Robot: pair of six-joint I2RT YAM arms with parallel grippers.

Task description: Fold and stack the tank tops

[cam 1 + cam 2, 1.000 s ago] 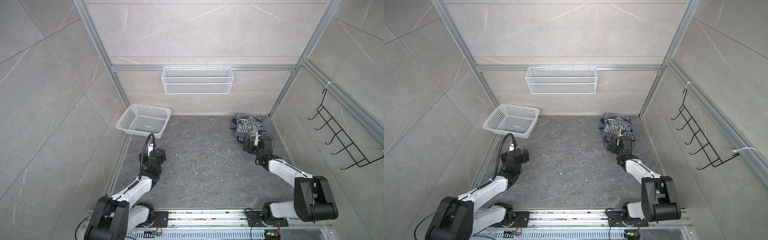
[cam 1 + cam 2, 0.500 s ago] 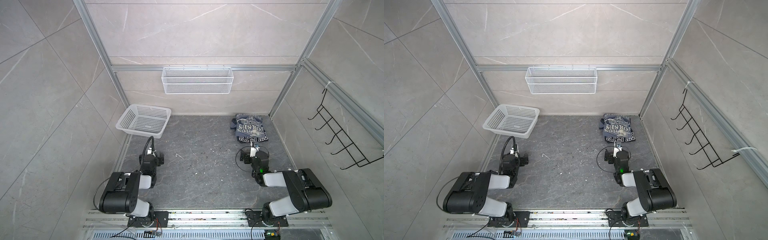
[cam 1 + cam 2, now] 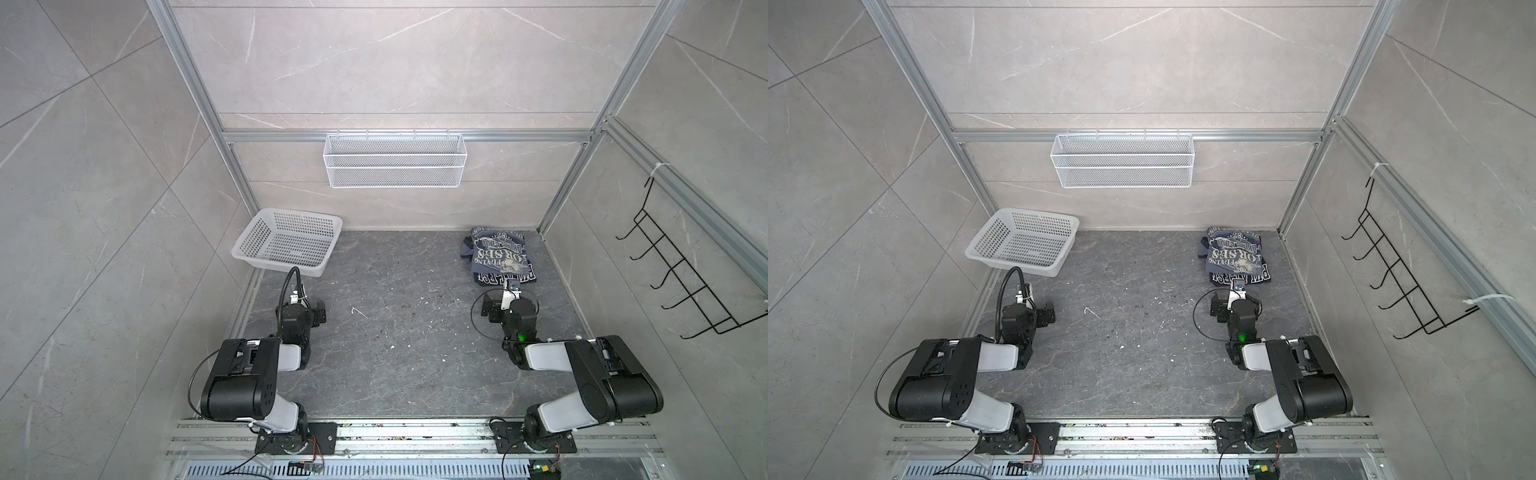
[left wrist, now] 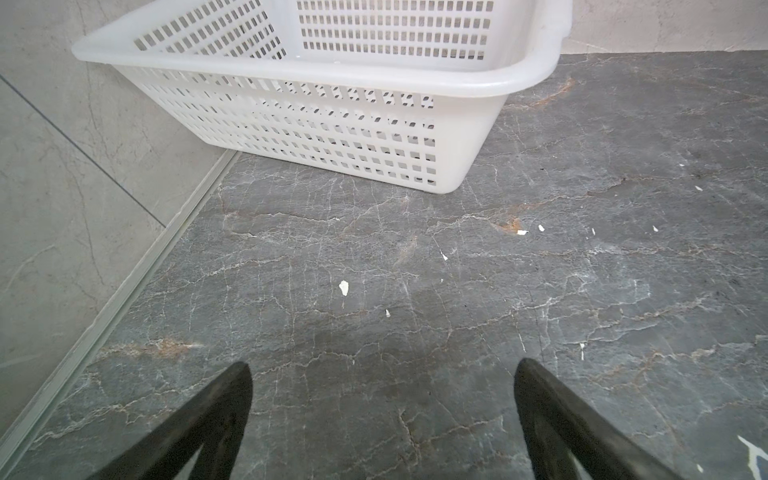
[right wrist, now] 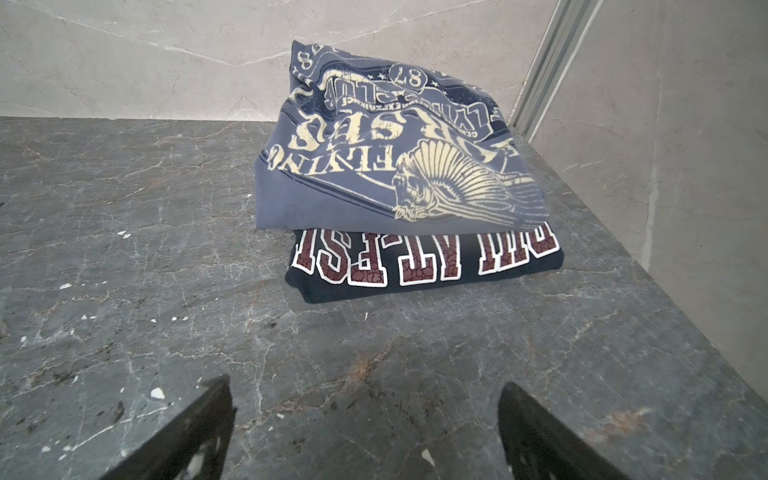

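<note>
The two tank tops lie folded in one stack at the back right corner of the dark stone table. The slate blue-grey top (image 3: 496, 249) (image 5: 390, 166) with a pale printed graphic sits on the dark navy top (image 3: 505, 277) (image 5: 415, 266), whose dark-red, white-edged lettering shows along the near edge. My right gripper (image 5: 365, 386) is open and holds nothing, a short way in front of the stack and apart from it. My left gripper (image 4: 382, 370) is also open with only bare table between its fingers, and faces the white basket.
A white perforated plastic basket (image 3: 286, 243) (image 4: 316, 83) stands at the back left against the wall. A wire basket (image 3: 395, 160) hangs on the back wall. A black hook rack (image 3: 681, 282) is on the right wall. Both arms (image 3: 295, 328) (image 3: 519, 324) are folded near the front rail.
Both arms have pulled back towards the front rail and folded up. The right gripper has moved away from the near edge of the stack. The stack has not moved.
</note>
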